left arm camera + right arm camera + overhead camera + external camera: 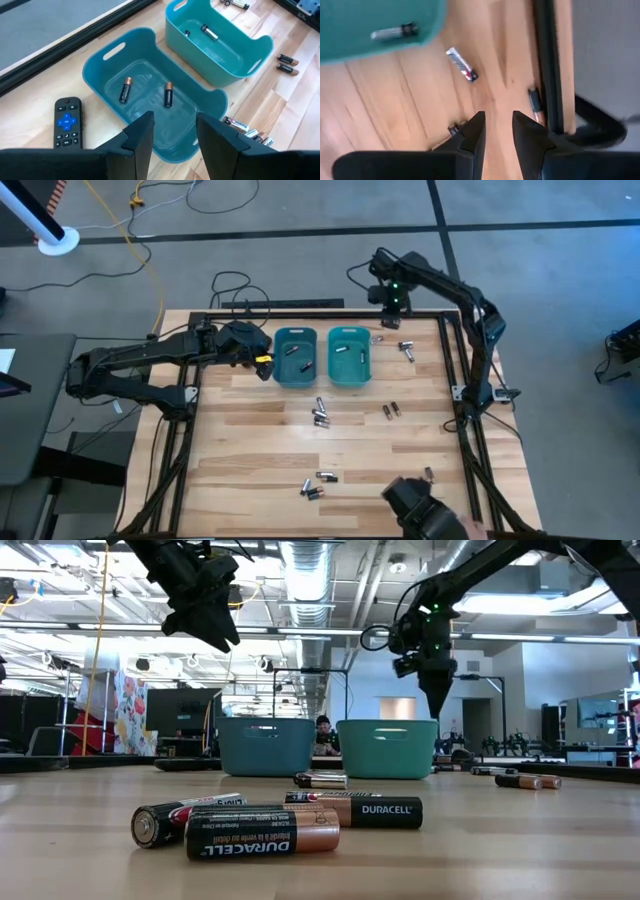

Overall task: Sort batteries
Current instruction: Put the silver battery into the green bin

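1. Your batteries (320, 414): tiny cylinders, silvery or black with copper ends, scattered on the desk (260, 450) near the teal bins (295, 356); some inside.
2. Left gripper (172, 132) above the bins, jaws spread, empty.
3. Right gripper (497, 131) beside the bins, jaws slightly apart, empty.

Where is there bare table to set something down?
Bare wood lies between the left bin and the bottom battery cluster, toward the table's left edge. It is crowded below the right bin, where batteries lie, and near the right pincer.
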Robot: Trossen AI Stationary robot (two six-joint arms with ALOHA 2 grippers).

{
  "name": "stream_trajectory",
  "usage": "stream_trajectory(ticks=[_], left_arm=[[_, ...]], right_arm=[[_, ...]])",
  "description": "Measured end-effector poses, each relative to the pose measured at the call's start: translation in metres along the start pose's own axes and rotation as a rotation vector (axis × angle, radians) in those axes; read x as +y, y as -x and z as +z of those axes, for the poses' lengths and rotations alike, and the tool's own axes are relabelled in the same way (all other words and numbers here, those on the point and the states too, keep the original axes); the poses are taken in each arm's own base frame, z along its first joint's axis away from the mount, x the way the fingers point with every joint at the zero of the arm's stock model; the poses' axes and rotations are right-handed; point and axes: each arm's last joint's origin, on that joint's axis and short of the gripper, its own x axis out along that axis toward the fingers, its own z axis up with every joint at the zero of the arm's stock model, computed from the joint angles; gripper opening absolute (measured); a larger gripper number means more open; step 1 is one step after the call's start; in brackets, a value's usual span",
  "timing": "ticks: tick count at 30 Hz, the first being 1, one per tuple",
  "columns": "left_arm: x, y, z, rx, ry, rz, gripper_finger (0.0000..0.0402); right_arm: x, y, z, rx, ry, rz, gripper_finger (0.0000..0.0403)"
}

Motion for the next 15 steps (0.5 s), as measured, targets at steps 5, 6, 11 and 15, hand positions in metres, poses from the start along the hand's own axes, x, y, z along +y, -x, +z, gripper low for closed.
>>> stream_trajectory(ticks=[5,6,11,15], left_arm=[[0.0,0.0,0.0,0.0,0.0,0.001,0.0141],[0.0,0.0,0.0,0.0,0.0,0.001,0.0141],[0.0,0.0,0.0,-0.001,0.0,0.001,0.0141],[0.0,0.0,0.0,-0.001,0.0,0.002,0.0141]], right_arm=[[0.005,-0.003,0.006,0.001,0.175,0.003,0.0113],[0.005,-0.003,0.007,-0.005,0.186,-0.003,0.0113],[0.005,-0.009,0.011,-0.038,0.164,-0.03,0.0113],[0.009,-0.025,0.006,-0.004,0.13,0.0,0.0114]])
